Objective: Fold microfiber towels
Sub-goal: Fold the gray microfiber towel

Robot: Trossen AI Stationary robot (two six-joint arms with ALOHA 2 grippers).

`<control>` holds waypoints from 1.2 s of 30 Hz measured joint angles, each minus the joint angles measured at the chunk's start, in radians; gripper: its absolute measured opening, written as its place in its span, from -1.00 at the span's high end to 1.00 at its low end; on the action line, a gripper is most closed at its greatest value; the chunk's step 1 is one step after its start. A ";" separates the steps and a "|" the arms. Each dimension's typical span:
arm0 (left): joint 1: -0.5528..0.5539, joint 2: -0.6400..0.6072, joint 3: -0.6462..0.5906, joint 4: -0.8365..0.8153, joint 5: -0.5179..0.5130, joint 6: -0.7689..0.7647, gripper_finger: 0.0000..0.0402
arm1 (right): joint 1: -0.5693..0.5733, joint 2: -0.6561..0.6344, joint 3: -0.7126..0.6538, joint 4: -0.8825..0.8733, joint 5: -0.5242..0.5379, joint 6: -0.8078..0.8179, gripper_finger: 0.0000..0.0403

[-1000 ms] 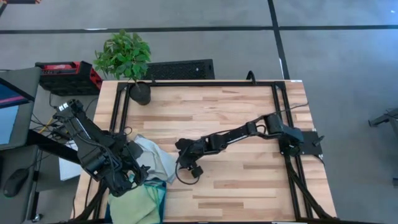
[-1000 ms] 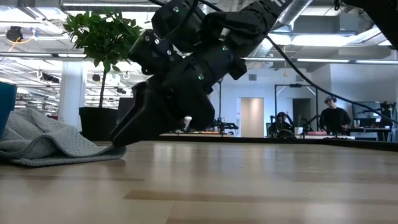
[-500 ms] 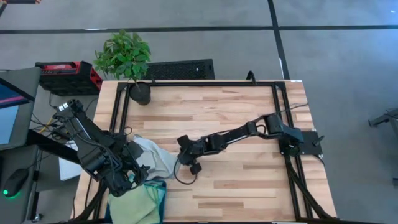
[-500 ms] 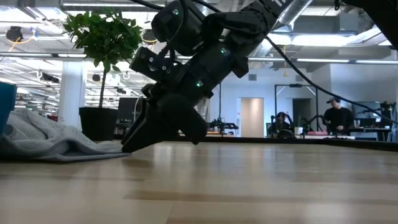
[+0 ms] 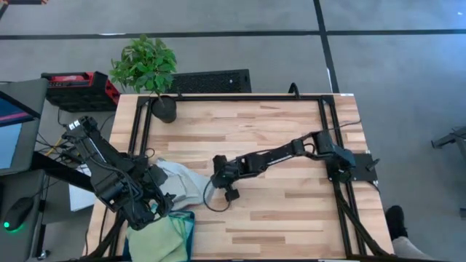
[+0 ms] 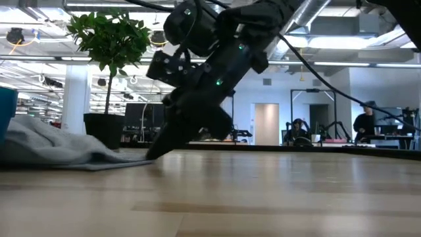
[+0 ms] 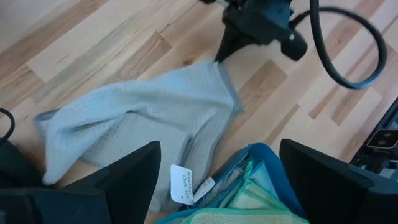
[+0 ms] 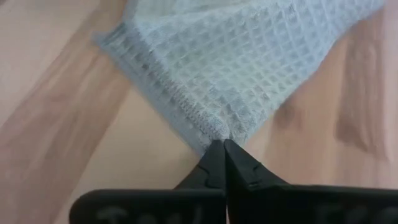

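Right gripper [image 8: 219,151] pinches grey towel [image 8: 249,74] corner; high view hides this.

A pale grey waffle-weave towel [image 5: 182,183] lay rumpled at the high view's lower left, one corner pinched. A light green towel [image 5: 162,240] sat folded just below it.

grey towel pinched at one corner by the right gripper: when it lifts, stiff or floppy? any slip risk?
Probably floppy: the pale grey towel already lies in soft folds, so it should drape and trail from the right gripper. Likely light, being thin waffle-weave cloth. Some slip risk, since the shut fingertips hold only the very corner.
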 joint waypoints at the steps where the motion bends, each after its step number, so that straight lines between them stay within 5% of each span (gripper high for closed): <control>1: 0.000 0.000 0.000 0.000 0.000 0.000 -0.59 | -0.007 -0.010 0.000 -0.018 0.001 0.012 0.97; 7: 0.009 0.011 0.000 0.000 -0.054 0.019 -0.59 | -0.061 -0.134 0.000 -0.201 0.003 0.122 0.98; 18: 0.098 0.180 0.000 0.032 -0.113 0.321 -0.59 | -0.143 -0.270 0.000 -0.272 0.002 0.255 0.99; 28: 0.219 0.260 0.000 0.103 -0.067 0.435 -0.59 | -0.178 -0.404 -0.001 -0.343 0.003 0.259 1.00; 36: 0.304 0.286 -0.001 0.244 -0.064 0.728 -0.59 | -0.197 -0.506 0.000 -0.379 0.005 0.259 1.00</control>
